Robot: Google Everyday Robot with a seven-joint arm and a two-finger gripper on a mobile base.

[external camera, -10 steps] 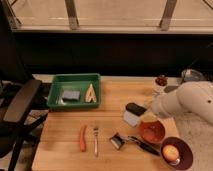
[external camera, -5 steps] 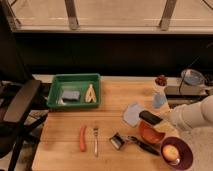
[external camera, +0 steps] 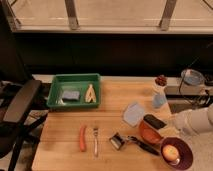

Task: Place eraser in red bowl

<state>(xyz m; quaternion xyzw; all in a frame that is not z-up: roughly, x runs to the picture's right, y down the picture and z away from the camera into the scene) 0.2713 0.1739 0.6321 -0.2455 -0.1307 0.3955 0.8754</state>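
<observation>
A small dark oblong block, part of my gripper, is in the air above the orange-red bowl [external camera: 148, 134] at the table's right side. It is partly over the bowl's edge. My gripper [external camera: 175, 123] is at the left end of the white arm [external camera: 196, 121], which reaches in from the right edge. The dark block is fixed to it and moves with it.
A dark purple bowl [external camera: 184, 156] holding a yellow fruit [external camera: 170, 152] sits front right. A black-handled tool [external camera: 131, 142], fork [external camera: 95, 141] and orange carrot [external camera: 82, 138] lie in front. A blue cloth [external camera: 133, 113], blue cup [external camera: 159, 100], green tray [external camera: 75, 79] with blue sponge [external camera: 70, 95], and a chair [external camera: 20, 110] are also here.
The arm has drawn back to the right. The dark block, part of my gripper, has moved with the arm and rests on nothing.
</observation>
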